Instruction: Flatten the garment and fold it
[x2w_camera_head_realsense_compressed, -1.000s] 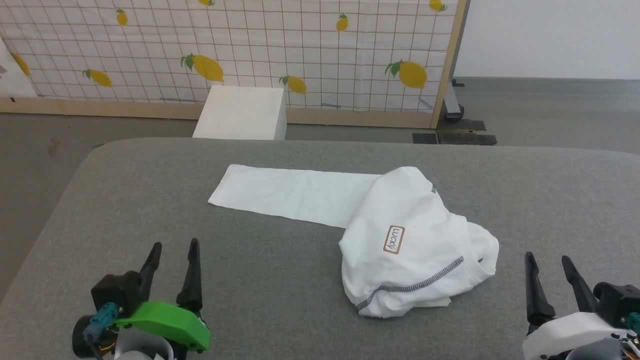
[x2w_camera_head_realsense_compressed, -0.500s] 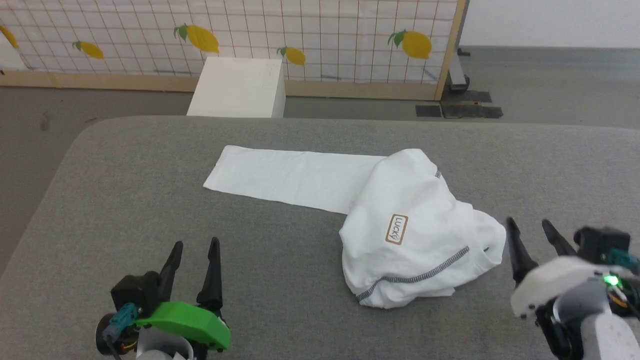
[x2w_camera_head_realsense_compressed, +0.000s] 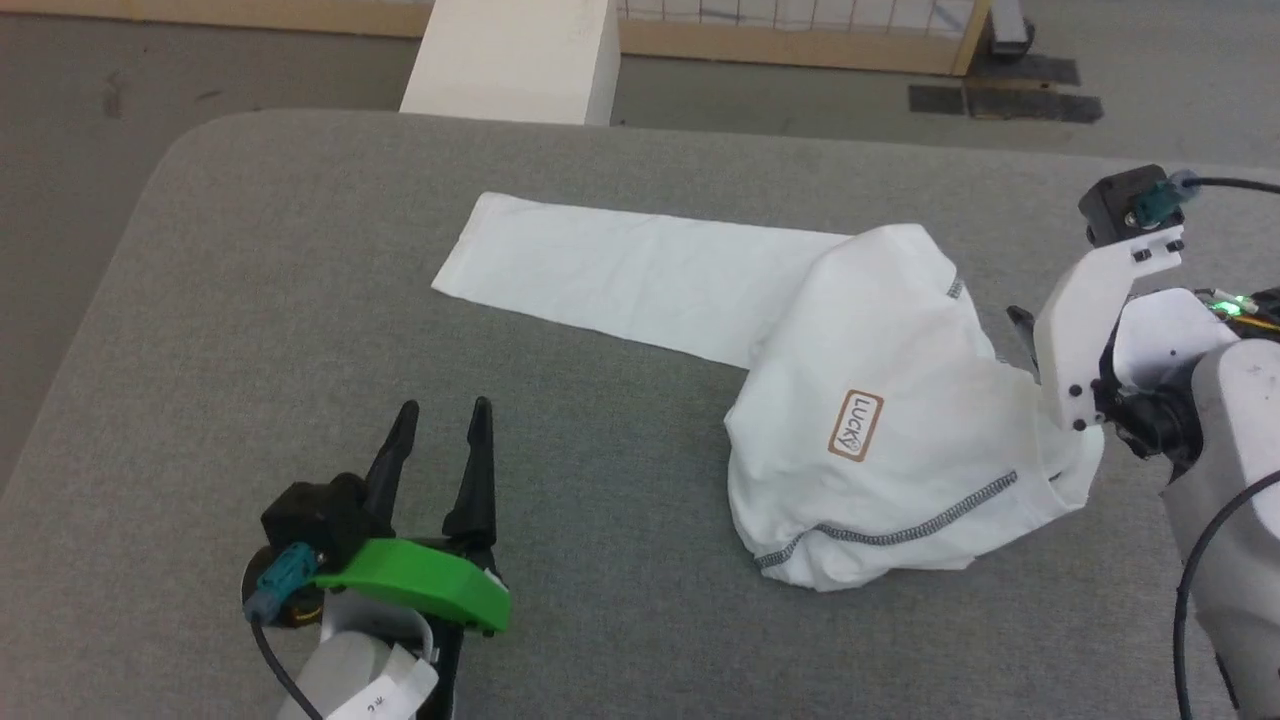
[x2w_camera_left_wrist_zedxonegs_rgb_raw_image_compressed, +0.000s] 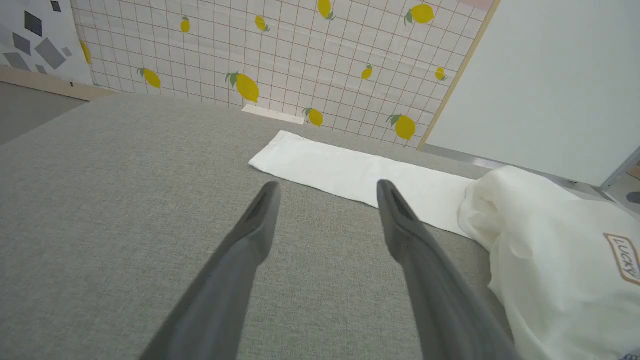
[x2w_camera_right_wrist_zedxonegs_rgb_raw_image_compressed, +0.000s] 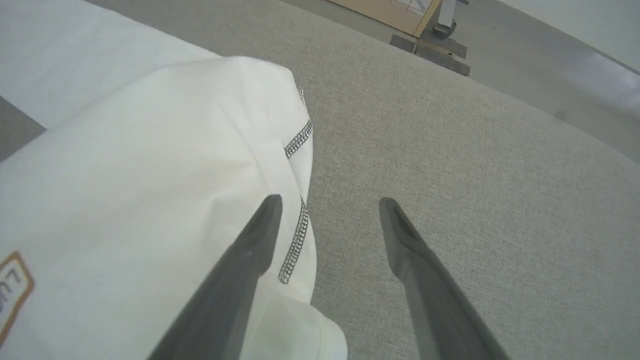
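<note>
The garment (x2w_camera_head_realsense_compressed: 880, 400) is white cloth on the grey table (x2w_camera_head_realsense_compressed: 250, 300), bunched into a heap at the right with a flat strip running up-left. A brown-bordered LUCKY patch (x2w_camera_head_realsense_compressed: 856, 425) and a dark zigzag seam (x2w_camera_head_realsense_compressed: 900, 522) show on the heap. My left gripper (x2w_camera_head_realsense_compressed: 445, 405) stands open over bare table, well short of the strip (x2w_camera_left_wrist_zedxonegs_rgb_raw_image_compressed: 350, 167). My right gripper (x2w_camera_right_wrist_zedxonegs_rgb_raw_image_compressed: 330, 201) is open at the heap's right side: one finger hangs over the cloth edge (x2w_camera_right_wrist_zedxonegs_rgb_raw_image_compressed: 150, 165), the other over bare table. In the head view a white bracket hides most of it, leaving one fingertip (x2w_camera_head_realsense_compressed: 1018, 322) visible.
A rigid white box (x2w_camera_head_realsense_compressed: 510, 55) stands on the floor just beyond the table's far edge. A wood-framed panel base (x2w_camera_head_realsense_compressed: 800, 45) and black floor plates (x2w_camera_head_realsense_compressed: 1000, 98) lie further back. The table's left edge curves at its far corner (x2w_camera_head_realsense_compressed: 190, 150).
The head camera has tilted down, so the whole picture shifted. My right arm moved forward to the heap's right edge. My left gripper crept forward a little. Both stayed open.
</note>
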